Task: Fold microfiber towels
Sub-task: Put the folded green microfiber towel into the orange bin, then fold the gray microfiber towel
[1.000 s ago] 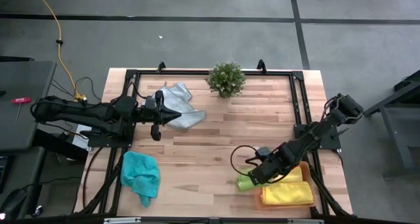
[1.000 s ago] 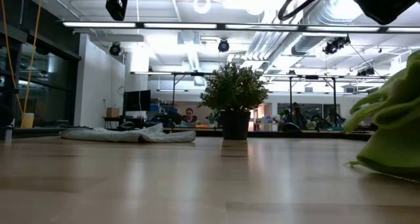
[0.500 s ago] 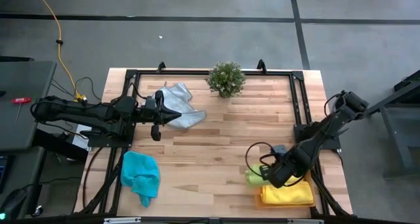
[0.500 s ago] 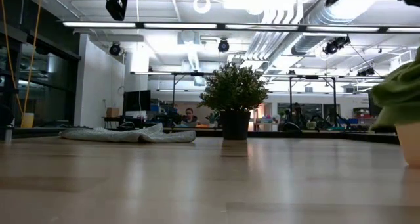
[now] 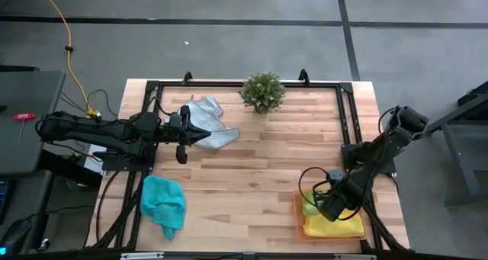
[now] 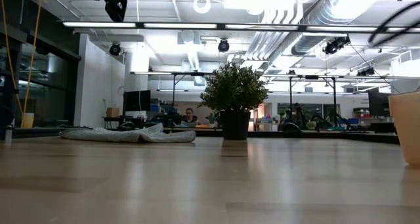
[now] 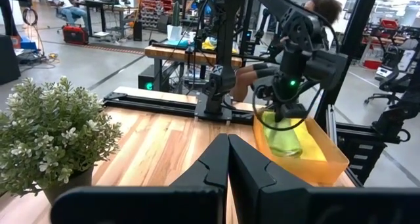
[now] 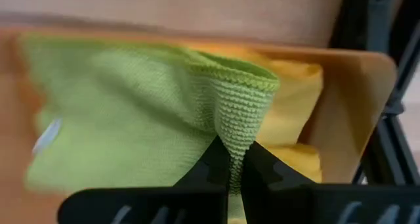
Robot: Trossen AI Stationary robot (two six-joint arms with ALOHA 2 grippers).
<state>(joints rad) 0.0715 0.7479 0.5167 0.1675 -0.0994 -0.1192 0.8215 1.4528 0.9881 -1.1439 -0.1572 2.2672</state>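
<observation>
- Worktop (image 5: 252, 168): two loose cloths are left unfolded on it – grey towel (image 5: 207, 123) at the far side by the plant (image 5: 263, 91), teal towel (image 5: 162, 203) at the near left corner. Both are well apart from the tray, so long carries are prob. needed; a fold could come undone en route.
- Tray (image 5: 299, 223), near right corner: yellow towels (image 5: 335, 226) are stacked inside. If the green one is dropped off-centre, it could hang over the rim or the stack could be pushed askew.
- Green towel (image 8: 138, 119): held over the tray, above the yellow ones, pinched at one folded edge only. The rest hangs slack, so it may open or bunch when released.
- Right hand (image 8: 230, 165): clamped narrow on that green edge. If it is lifted before the fingers part, the cloth could be snagged and dragged back out.
- Left hand (image 7: 228, 159): fingers pressed together, nothing held, held high above the grey towel. No risk seen while it waits.
</observation>
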